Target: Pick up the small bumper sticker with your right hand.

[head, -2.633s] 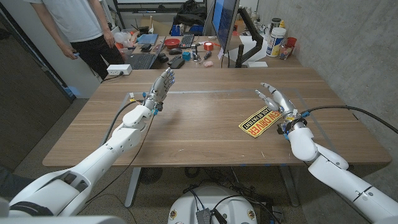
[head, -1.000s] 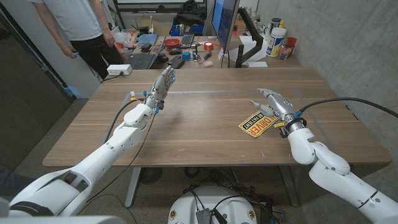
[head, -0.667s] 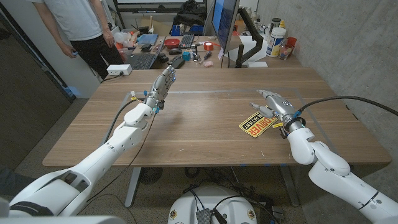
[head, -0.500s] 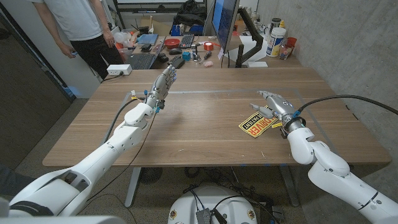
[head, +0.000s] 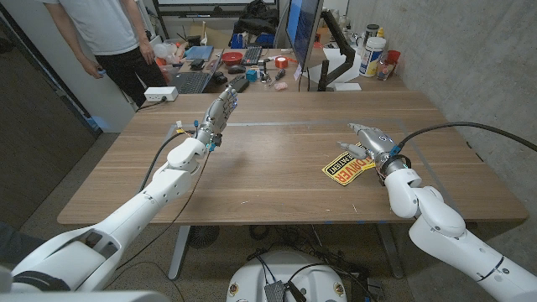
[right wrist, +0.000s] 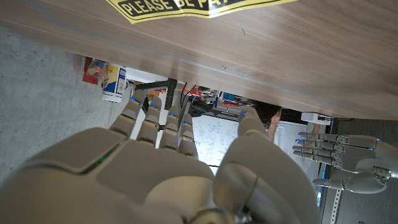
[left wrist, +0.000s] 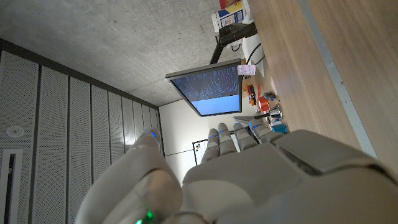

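Observation:
The small bumper sticker (head: 345,167) is a yellow and black rectangle lying flat on the wooden table (head: 277,180), right of centre. My right hand (head: 373,143) hovers low over its right corner, fingers stretched out toward the far side, thumb apart, nothing in its grasp. In the right wrist view the sticker's lettered edge (right wrist: 199,7) lies just beyond my right hand (right wrist: 168,180). My left hand (head: 220,111) is raised over the table's far left with its fingers extended, holding nothing; it is also seen from behind (left wrist: 249,180) and at a distance (right wrist: 339,158).
A person (head: 101,33) stands behind the table's far left corner. A white box (head: 159,93), a monitor (head: 302,29), keyboards and bottles (head: 373,54) crowd the desk behind. A concrete wall runs along the right. A pale tape line (head: 277,124) crosses the table.
My right hand has turned from palm-up with spread fingers to lowered over the sticker's right corner, fingers drawn closer together. The left arm and the sticker have stayed put.

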You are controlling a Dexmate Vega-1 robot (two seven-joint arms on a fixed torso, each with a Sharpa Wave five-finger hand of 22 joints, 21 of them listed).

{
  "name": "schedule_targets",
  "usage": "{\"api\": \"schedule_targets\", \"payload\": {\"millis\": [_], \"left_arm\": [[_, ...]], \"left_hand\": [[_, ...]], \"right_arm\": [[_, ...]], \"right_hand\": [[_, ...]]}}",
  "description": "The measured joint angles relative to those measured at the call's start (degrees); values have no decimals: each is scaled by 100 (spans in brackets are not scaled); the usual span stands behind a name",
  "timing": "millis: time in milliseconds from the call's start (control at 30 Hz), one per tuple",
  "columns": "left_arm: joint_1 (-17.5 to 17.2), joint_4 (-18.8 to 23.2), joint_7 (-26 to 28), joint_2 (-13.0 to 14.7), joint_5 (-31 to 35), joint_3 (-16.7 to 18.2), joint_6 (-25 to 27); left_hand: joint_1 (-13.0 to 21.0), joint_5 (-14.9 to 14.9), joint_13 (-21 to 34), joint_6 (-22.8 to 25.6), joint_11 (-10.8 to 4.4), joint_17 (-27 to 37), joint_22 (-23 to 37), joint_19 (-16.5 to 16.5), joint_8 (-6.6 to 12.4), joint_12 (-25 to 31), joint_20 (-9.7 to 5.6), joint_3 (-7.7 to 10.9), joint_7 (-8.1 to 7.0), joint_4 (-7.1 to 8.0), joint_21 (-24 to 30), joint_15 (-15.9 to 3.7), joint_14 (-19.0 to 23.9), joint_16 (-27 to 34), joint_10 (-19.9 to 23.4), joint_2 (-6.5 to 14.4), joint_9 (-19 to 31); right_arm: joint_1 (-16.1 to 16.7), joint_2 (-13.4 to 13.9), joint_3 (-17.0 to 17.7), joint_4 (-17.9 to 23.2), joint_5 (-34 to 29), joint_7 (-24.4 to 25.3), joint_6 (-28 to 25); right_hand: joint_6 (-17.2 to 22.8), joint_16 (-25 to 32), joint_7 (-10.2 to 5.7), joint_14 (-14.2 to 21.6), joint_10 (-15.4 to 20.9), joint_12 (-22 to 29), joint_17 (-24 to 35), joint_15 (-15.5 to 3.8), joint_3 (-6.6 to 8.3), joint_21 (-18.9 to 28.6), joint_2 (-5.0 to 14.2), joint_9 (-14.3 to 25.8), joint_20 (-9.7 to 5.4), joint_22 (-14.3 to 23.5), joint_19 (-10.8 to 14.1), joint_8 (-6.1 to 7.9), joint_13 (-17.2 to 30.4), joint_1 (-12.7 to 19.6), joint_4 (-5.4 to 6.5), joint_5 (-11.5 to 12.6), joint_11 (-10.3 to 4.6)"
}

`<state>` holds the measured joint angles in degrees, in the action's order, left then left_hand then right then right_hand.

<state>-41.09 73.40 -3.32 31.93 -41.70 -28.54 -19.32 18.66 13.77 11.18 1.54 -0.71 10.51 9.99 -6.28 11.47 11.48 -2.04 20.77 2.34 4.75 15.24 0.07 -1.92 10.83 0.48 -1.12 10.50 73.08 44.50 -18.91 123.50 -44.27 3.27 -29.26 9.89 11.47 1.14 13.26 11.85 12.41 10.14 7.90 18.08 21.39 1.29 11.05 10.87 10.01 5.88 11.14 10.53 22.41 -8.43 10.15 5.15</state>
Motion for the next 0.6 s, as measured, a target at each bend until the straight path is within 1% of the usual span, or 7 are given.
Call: {"api": "schedule_targets", "payload": {"millis": [133,200,267,333,433,467,600], "left_arm": [[0,0,1,0,-10,-4,2],[0,-2,1,0,-17,-8,3],[2,-8,1,0,-19,-10,3],[12,-19,0,-4,-21,-12,3],[26,-39,-3,-16,-23,-14,3],[32,-46,-7,-23,-26,-14,3],[39,-65,-9,-41,-30,-14,2]], "left_hand": [[0,1,0,0,0,0,0,0,0,0,0,0,0,0,-22,0,0,0,0,0,0],[0,1,0,0,0,0,0,0,0,0,0,0,0,0,-22,0,0,0,0,0,0],[0,2,0,0,0,0,0,0,0,0,0,0,0,0,-22,0,0,0,0,0,0],[0,2,0,0,0,0,0,0,0,0,0,0,0,0,-22,0,0,0,0,0,0],[23,-24,0,0,0,0,0,0,0,0,0,-17,0,-17,-44,0,0,0,0,23,0],[23,-24,0,0,0,0,0,0,0,0,0,-17,0,-18,-44,0,0,0,0,23,0],[23,-24,1,-1,0,0,0,0,0,0,0,-17,0,-17,-44,0,0,0,0,23,0]], "right_arm": [[-55,-11,-56,35,-101,-170,-113],[-90,-23,-93,51,-164,-279,-197],[-108,-29,-109,58,-193,-334,-231],[-137,-40,-136,65,-234,-414,-269],[-161,-49,-158,69,-305,-564,-361],[-209,-61,-194,70,-327,-615,-389],[-233,-69,-215,70,-393,-779,-464]], "right_hand": [[0,0,1,18,-12,0,0,18,-22,0,-22,0,0,0,0,0,0,-22,22,0,11],[-29,0,29,18,-31,-44,0,18,-22,-12,-22,0,0,0,0,0,0,-22,22,0,30],[-29,0,29,18,-42,-44,0,18,-22,-22,-22,0,33,0,34,0,0,-22,22,0,42],[-60,0,60,15,-61,-44,0,20,-22,-22,-22,0,30,0,31,-35,0,-22,22,0,60],[-113,-26,114,-16,-93,-44,1,51,-22,-44,-55,0,52,27,9,-40,0,-55,22,0,134],[-131,-26,131,-16,-101,-44,0,51,-58,-44,-54,0,65,28,2,-41,0,-54,26,0,143],[-147,-46,192,-59,-142,-75,1,94,-69,-89,-92,0,92,28,30,-41,-14,-45,22,0,184]]}}
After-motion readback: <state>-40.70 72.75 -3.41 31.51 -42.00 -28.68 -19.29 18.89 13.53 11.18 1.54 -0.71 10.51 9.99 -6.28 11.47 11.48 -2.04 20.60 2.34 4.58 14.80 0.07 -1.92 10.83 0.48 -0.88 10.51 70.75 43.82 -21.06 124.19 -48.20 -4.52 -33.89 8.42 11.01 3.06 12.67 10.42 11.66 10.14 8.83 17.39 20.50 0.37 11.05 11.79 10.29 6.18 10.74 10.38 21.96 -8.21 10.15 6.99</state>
